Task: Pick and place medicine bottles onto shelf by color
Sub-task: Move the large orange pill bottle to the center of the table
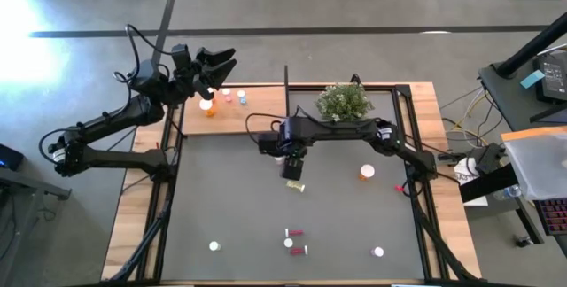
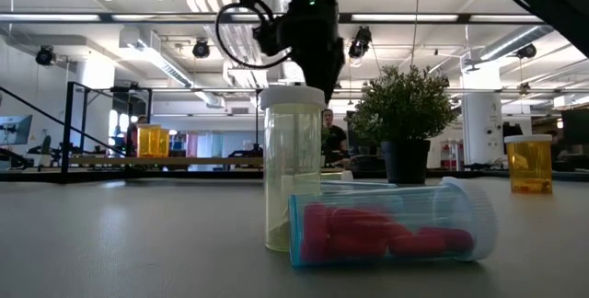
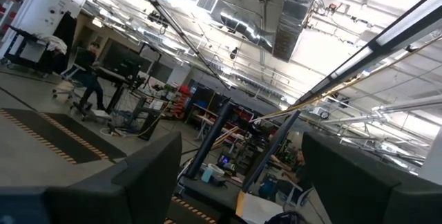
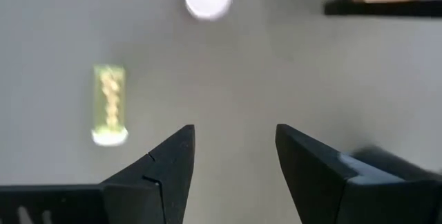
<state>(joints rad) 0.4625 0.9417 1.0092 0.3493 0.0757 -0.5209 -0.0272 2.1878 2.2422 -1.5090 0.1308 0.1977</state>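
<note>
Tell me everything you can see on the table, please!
shelf: one, light wood, back of the table
shelf bottles: four, one orange and three smaller, left part of the shelf
plant: one, green, by the shelf's right end
orange bottle: one, upright, right side of the mat
yellow bottle: one, lying mid-mat
red bottles: at least two, lying at the front middle
white-capped bottles: three, upright along the front
left claw: open, raised behind the shelf
right claw: open, over the yellow bottle

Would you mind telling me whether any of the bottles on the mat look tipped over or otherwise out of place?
Yes. A clear bottle of red pills lies on its side beside an upright pale yellow bottle. A small yellow bottle also lies flat, ahead of the open right tool.
</note>
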